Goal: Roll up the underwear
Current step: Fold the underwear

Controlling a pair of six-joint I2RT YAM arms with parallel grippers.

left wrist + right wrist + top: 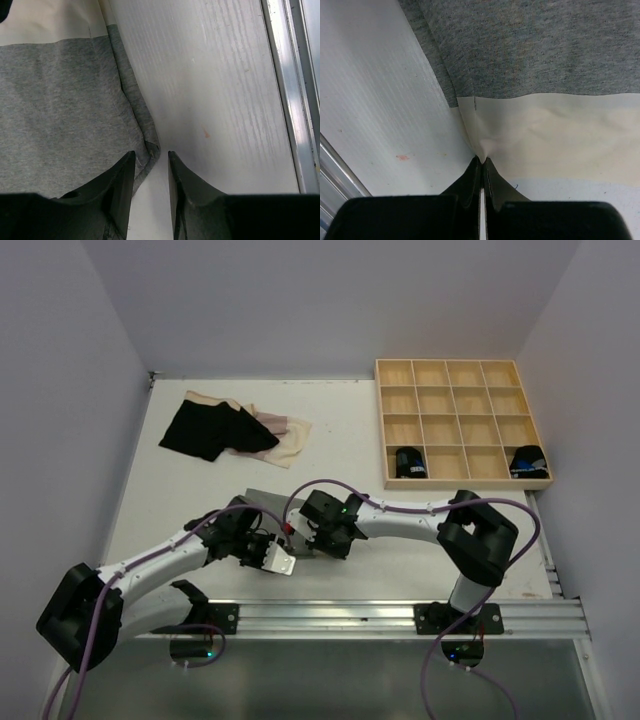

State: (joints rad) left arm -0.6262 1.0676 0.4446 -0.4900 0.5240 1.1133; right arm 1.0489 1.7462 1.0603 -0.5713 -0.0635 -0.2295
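From above, my left end effector (265, 545) and right end effector (325, 536) meet low over the grey underwear (262, 496), which lies beneath both. On the left wrist my jaws stand apart, straddling the hem (145, 142) just ahead, so closing might catch only one layer. On the right wrist I am closed, pinching the cream waistband (545, 130) at its very edge. So thin a bite could slip and skew the roll.
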